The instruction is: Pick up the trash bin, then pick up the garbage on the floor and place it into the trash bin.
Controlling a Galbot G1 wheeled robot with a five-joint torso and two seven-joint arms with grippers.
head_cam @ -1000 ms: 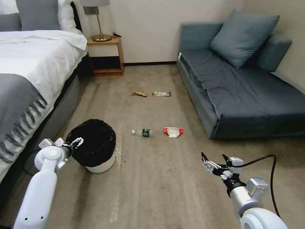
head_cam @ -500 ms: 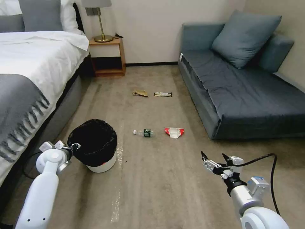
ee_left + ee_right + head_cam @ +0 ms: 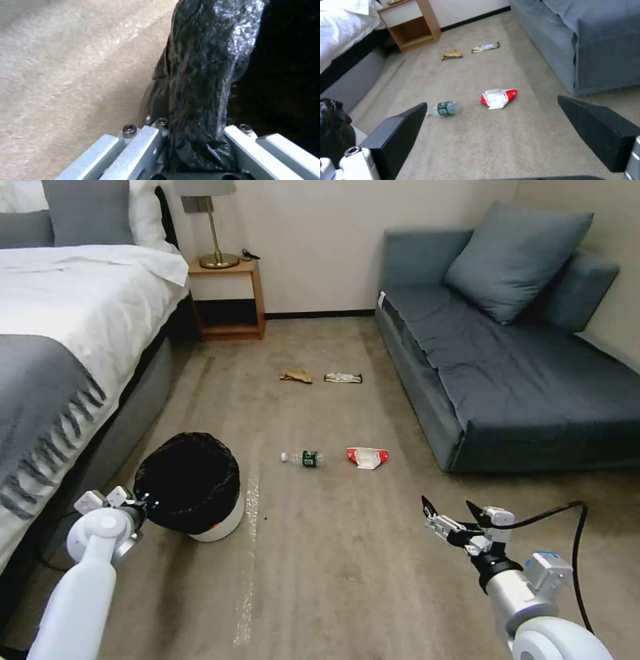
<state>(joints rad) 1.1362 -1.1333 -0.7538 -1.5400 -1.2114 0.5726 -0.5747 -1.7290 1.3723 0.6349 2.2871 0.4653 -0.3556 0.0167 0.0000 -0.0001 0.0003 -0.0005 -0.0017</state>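
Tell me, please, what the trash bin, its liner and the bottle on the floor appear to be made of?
The trash bin: smooth white shell, probably plastic. Its liner: thin glossy black plastic film, crinkled and glinting. The bottle: see-through, likely clear plastic, with a green label.

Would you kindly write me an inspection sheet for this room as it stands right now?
Surface: beige carpet, worn streaks.
Job's things: trash bin upright near the bed; bottle, red-and-white packet, tan wrapper, snack bar wrapper all on the floor.
Clutter: nothing seen.
Grippers: left gripper shut on the bin's bagged rim; right gripper open, empty, above the floor.
Cables: black cable at right wrist.
Surroundings: bed, nightstand, sofa.
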